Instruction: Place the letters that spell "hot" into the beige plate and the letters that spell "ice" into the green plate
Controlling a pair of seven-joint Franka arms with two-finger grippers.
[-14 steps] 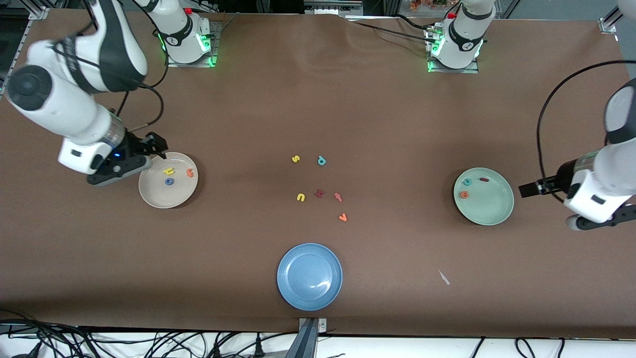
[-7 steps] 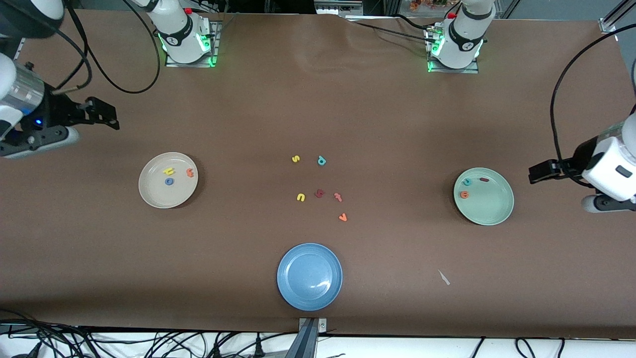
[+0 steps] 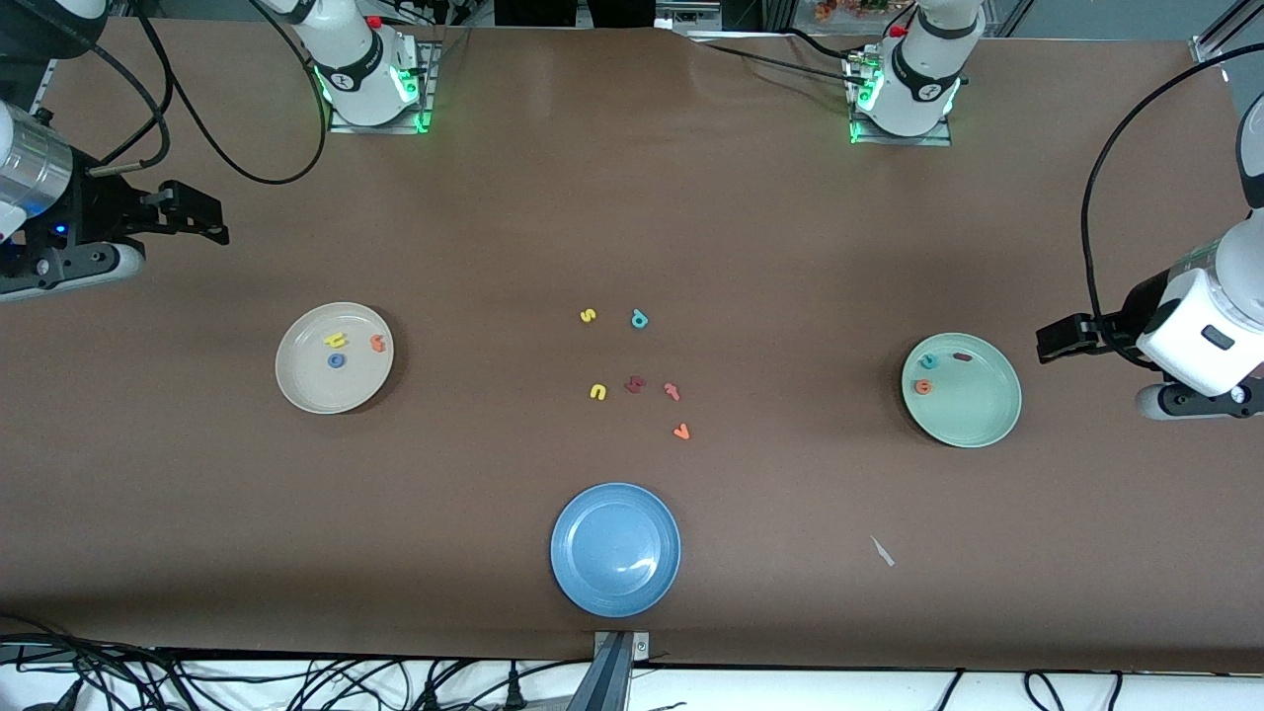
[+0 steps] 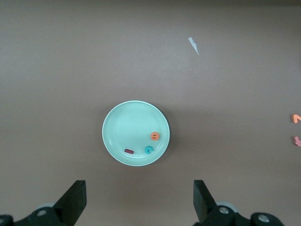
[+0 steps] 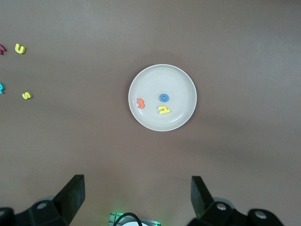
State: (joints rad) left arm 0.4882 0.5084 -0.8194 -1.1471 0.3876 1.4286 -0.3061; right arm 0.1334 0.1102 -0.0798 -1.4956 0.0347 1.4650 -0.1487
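The beige plate [image 3: 308,387] [image 5: 178,80] holds the yellow h [image 3: 335,340] [image 5: 164,110], the blue o [image 3: 337,360] [image 5: 163,98] and the orange t [image 3: 377,343] [image 5: 140,102]. In the green plate [image 3: 973,415] [image 4: 122,127] lie the teal c [image 3: 928,361] [image 4: 148,150], the dark red i [image 3: 962,356] [image 4: 129,151] and the orange e [image 3: 922,386] [image 4: 154,136]. My right gripper [image 3: 202,215] [image 5: 137,197] hangs open and empty, high over bare table at the right arm's end. Open and empty too, my left gripper [image 3: 1055,343] [image 4: 139,200] hangs high at the left arm's end, beside the green plate.
Loose letters lie mid-table: a yellow s [image 3: 588,316], teal p [image 3: 639,319], yellow u [image 3: 597,392], a larger dark red letter [image 3: 634,384], a salmon letter [image 3: 672,391] and an orange one [image 3: 681,432]. A blue plate [image 3: 578,563] sits near the front edge. A white scrap [image 3: 882,551] lies nearby.
My right gripper has risen from beside the beige plate and pulled back toward the table's end. The left gripper has lifted slightly and shifted beside the green plate. The letters stay put.
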